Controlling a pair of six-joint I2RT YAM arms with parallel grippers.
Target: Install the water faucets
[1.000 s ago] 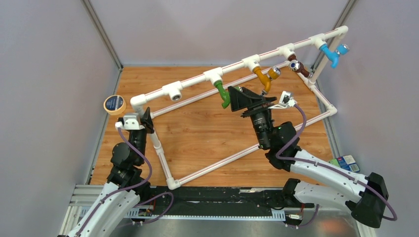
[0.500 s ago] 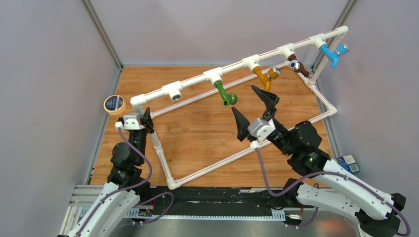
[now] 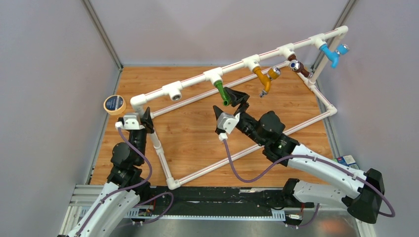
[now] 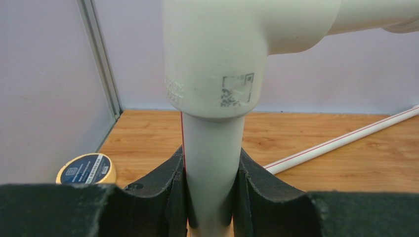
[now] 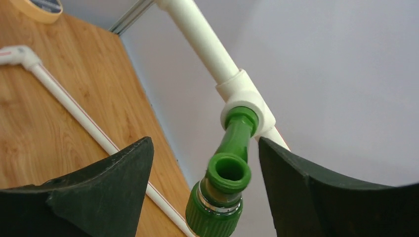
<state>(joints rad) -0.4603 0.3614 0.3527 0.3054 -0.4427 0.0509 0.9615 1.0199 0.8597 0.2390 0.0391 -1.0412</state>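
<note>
Green faucet (image 3: 223, 94) sits screwed into its white tee (image 3: 214, 75). Top view: right hand (image 3: 225, 100) back after withdrawing, spread wide astride it. Left wrist: left hand (image 4: 210, 197) clamps frame post (image 4: 212, 148). Right wrist: faucet untouched between fingers (image 5: 99, 182); probably regrasping for another turn.

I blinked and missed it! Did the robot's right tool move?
Yes. The right tool swung left, away from the orange faucet, and its open fingers now sit either side of the green faucet.
</note>
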